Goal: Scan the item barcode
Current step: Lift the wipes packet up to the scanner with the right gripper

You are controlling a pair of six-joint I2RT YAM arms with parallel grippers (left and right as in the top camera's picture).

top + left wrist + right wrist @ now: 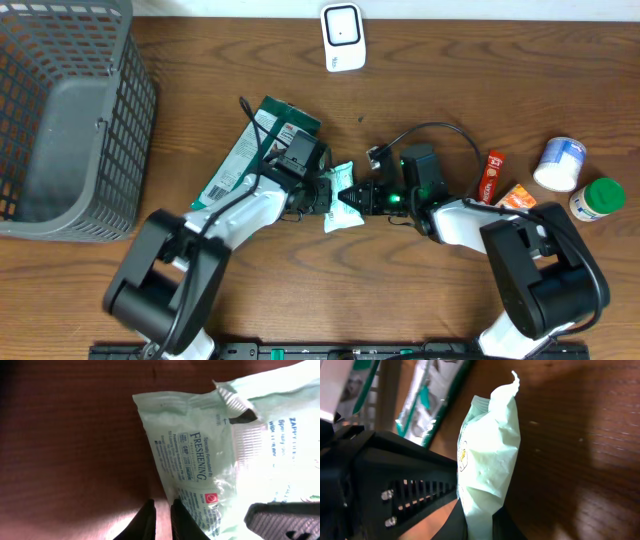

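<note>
Right jaws pinching pale-green packet (pixel 487 460), small print blurred, bottom cropped

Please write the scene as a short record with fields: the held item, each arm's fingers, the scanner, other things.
held item: pale green pouch, table centre
left fingers: part open at the pouch
right fingers: shut on the pouch
scanner: white, far table edge, apart from the pouch
other things: grey basket at left; green pack beside the pouch; white jar at right

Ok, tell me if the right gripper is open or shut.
Right gripper shut on the packet: its jaws pinch the packet's right side.
</note>
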